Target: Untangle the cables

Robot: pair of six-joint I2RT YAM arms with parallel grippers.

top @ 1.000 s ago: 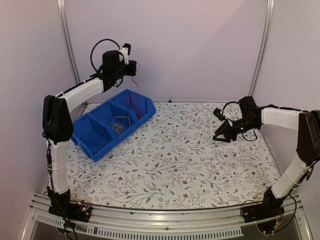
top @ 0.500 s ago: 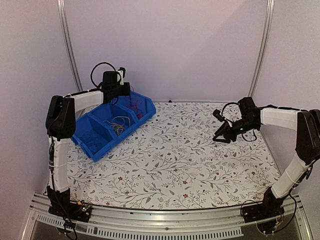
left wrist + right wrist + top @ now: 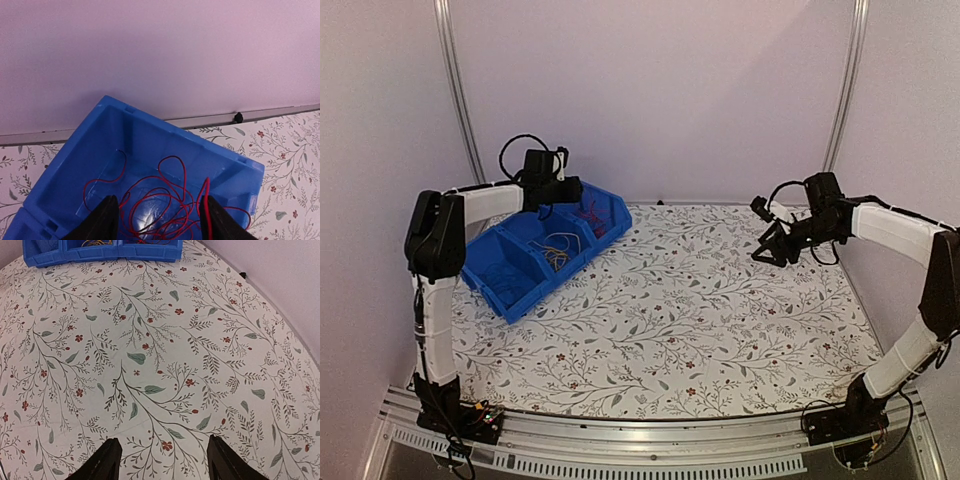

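Noting the layout first. Desk (image 3: 700, 320), under a floral cloth, fills the lower half of the top view. Blue bin (image 3: 582, 262) sits left of centre, three compartments in a row, angled toward the upper right. Left arm (image 3: 480, 200) reaches over the bin's far compartment. Right arm (image 3: 890, 225) hangs at the right of the frame over bare cloth, well apart from the bin.

Left jaws: spread, poised just above the far compartment, nothing pinched. One red strand rises close beside the right-hand finger (image 3: 215, 222) at the bottom of the wrist view; cannot tell if it touches. Right jaws: spread too, empty, only cloth below.

Cables: all in the bin, as far as shows. Red cable (image 3: 172, 158), loose and loopy, lies on the far compartment's floor. Orange-yellow cable (image 3: 556, 250) is in the middle compartment. The near compartment holds something thin, blue or dark, too faint to name.

Judgement: colours look sorted, so the task is near done. The step in hand seems to be leaving the red bundle and pulling clear. To do it well:
- Lift the left jaws straight up, slowly.
- Hold them wide until they clear the bin wall.
- Watch the strand by the finger; if snagged, it could drag the bundle out.
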